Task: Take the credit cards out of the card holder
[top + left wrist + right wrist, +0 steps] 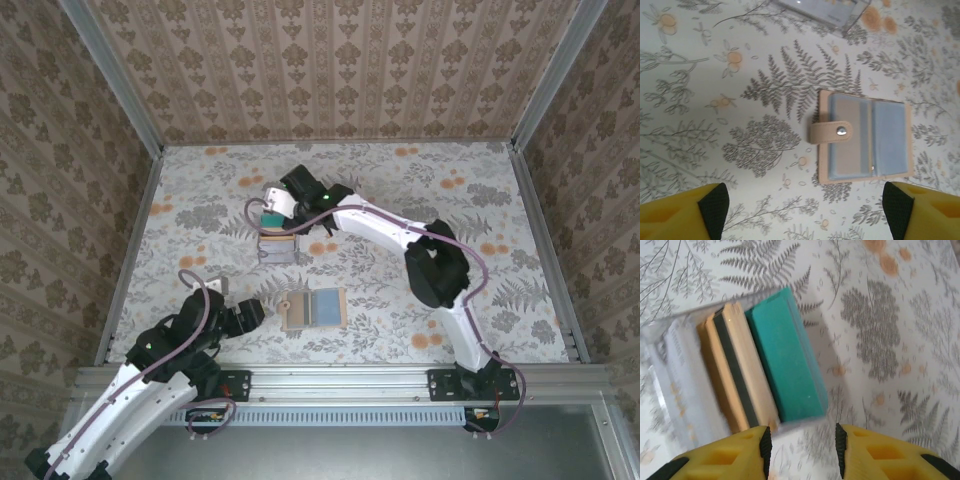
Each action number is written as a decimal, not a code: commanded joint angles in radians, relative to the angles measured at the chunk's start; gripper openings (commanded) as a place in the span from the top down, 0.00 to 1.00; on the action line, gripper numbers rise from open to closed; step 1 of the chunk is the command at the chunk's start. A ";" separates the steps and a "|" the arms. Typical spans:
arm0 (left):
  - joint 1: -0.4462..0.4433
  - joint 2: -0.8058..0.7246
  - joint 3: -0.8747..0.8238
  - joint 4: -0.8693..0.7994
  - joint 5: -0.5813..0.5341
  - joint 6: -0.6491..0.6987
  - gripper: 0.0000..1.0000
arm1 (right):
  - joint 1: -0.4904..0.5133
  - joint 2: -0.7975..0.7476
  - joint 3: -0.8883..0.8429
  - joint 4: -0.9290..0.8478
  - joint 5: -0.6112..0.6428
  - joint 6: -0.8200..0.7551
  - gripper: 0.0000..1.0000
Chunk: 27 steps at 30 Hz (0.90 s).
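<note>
Where the top camera looks down on the floral table [420,180], the card holder [313,310] lies open and flat near the front edge, its strap pointing left. The left gripper [250,315] sits just to its left without touching it. Farther back, the right arm reaches across to a clear box [280,250], and the right gripper [268,207] hangs over the box's far end, where a teal item [269,222] shows. From the left wrist, the card holder [865,137] lies spread with its grey-blue inner panels up inside a tan border, and the snap strap [832,132] is folded across the left panel. I cannot tell whether any card sits in its pockets. The left gripper [805,215] has its yellow fingers [712,207] spread wide at the bottom corners, with only bare tablecloth between them, and a corner of the clear box [825,10] shows at the top edge. From the right wrist, the clear box [660,390] holds thick items on edge, side by side: a teal one [787,360] on the right, a yellow one [742,375] touching it, and something paler against the left wall that is too blurred to name. The right gripper [802,450] hovers at the box's near rim with its jaws partly apart, pinching nothing.
</note>
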<state>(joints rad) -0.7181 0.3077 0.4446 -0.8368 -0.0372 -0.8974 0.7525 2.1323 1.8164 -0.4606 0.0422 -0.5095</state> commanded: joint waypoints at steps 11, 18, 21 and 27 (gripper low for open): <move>-0.037 0.230 -0.069 0.390 0.141 0.002 0.43 | 0.026 -0.536 -0.668 0.259 -0.025 0.642 0.55; -0.144 0.429 -0.044 0.498 0.079 0.002 0.58 | 0.058 -0.717 -0.974 0.326 -0.040 0.881 0.56; -0.165 0.481 -0.053 0.541 0.070 -0.009 0.64 | 0.073 -0.734 -1.062 0.357 -0.067 0.992 0.60; -0.176 0.536 -0.081 0.600 0.065 -0.024 0.66 | 0.124 -0.718 -1.160 0.429 -0.088 1.107 0.68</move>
<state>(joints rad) -0.8852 0.8322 0.3790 -0.2905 0.0483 -0.9062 0.8551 1.4166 0.6781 -0.1005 -0.0166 0.4866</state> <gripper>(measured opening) 0.339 0.324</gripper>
